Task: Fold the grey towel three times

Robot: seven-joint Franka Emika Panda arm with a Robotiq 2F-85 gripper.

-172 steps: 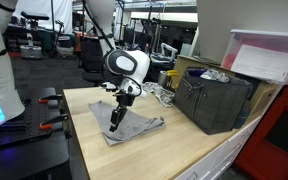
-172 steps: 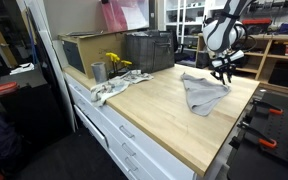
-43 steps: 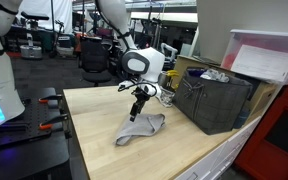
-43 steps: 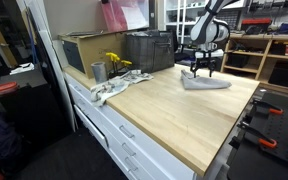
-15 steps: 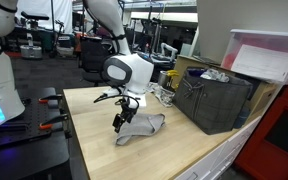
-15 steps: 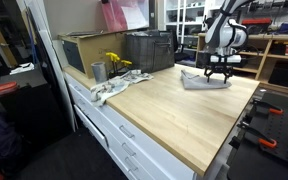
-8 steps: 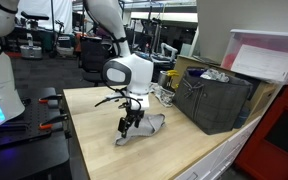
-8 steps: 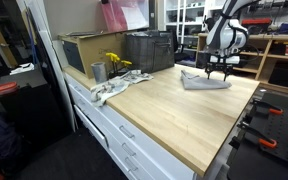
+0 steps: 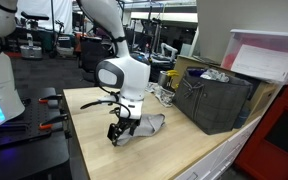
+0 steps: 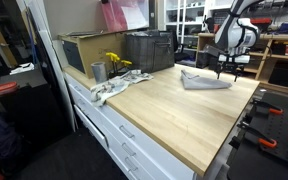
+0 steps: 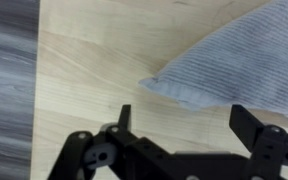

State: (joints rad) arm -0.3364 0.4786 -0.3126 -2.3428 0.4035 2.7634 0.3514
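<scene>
Wrist view: the gripper [image 11: 184, 118] hovers, jaws apart and empty, just beside a corner of the grey towel [image 11: 234, 60]. Lying compact, the towel looks partly folded; further folds likely remain. Beneath the towel, a pale wooden table [image 9: 189, 145]; beyond the towel, a grey crate [image 9: 216, 100] in a cluttered workshop.

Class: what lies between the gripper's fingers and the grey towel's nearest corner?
Only bare wooden tabletop; the wrist view shows the open gripper just short of the grey towel.
</scene>
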